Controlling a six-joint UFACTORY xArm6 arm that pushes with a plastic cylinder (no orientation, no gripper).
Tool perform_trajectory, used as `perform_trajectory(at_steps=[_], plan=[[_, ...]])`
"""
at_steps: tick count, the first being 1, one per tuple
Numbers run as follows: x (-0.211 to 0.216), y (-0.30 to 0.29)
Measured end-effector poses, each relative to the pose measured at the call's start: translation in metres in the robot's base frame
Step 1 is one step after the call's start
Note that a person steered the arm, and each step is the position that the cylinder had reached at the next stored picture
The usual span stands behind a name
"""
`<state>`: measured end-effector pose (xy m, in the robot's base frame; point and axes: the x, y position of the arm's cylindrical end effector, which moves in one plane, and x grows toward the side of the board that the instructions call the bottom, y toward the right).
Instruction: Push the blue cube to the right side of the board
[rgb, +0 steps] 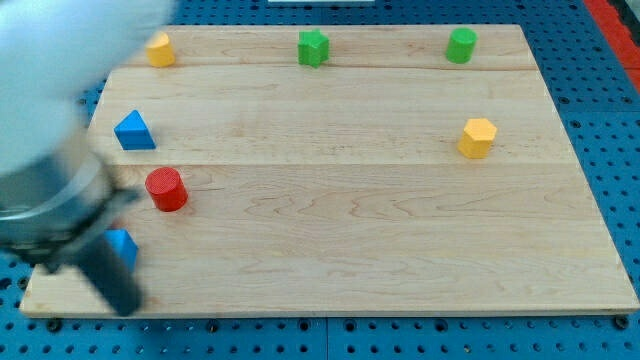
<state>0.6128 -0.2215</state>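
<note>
The blue cube (124, 246) sits near the view's bottom left corner of the wooden board (340, 230), partly hidden behind my dark rod. My tip (124, 306) is blurred and is moving fast at the board's bottom left edge, just below the blue cube. I cannot tell whether it touches the cube. A red cylinder (166, 189) stands just above and right of the cube. A blue triangular block (134, 131) lies higher at the left.
A yellow block (159, 49) sits at the top left, a green star-shaped block (313, 47) at top centre, a green cylinder (461, 45) at top right and a yellow hexagonal block (478, 137) at the right. The blurred arm body (50, 110) covers the left edge.
</note>
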Motion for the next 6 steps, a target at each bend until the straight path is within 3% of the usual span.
perform_trajectory(at_steps=[1,3,6], plan=[[-0.008,-0.080],[-0.030,0.012],[-0.065,0.016]])
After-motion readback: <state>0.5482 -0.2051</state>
